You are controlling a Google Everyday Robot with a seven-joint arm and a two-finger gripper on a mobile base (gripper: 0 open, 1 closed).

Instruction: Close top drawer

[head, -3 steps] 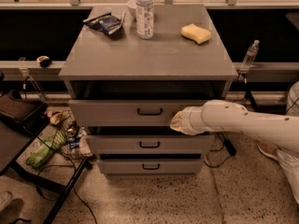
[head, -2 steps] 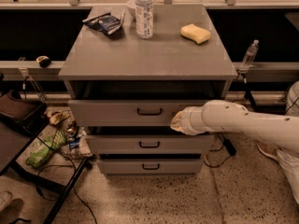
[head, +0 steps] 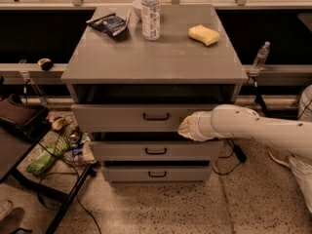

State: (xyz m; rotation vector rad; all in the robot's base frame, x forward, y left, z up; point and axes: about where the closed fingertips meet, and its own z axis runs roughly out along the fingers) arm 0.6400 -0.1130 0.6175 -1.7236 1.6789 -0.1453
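Observation:
The top drawer (head: 122,118) of the grey cabinet stands pulled out a little, with a dark gap above its plain front and a small black bar handle (head: 156,116) at centre. My gripper (head: 184,126) is at the end of the white arm (head: 253,129), right against the drawer front, just right of the handle. The fingertips are visible.
On the cabinet top (head: 161,62) stand a water bottle (head: 150,12), a yellow sponge (head: 204,34) and a snack bag (head: 109,23). Two lower drawers (head: 156,151) sit below. Clutter and cables (head: 53,147) lie on the floor to the left, a small bottle (head: 260,57) at right.
The top drawer front and my arm sit about where they were; no clear movement shows.

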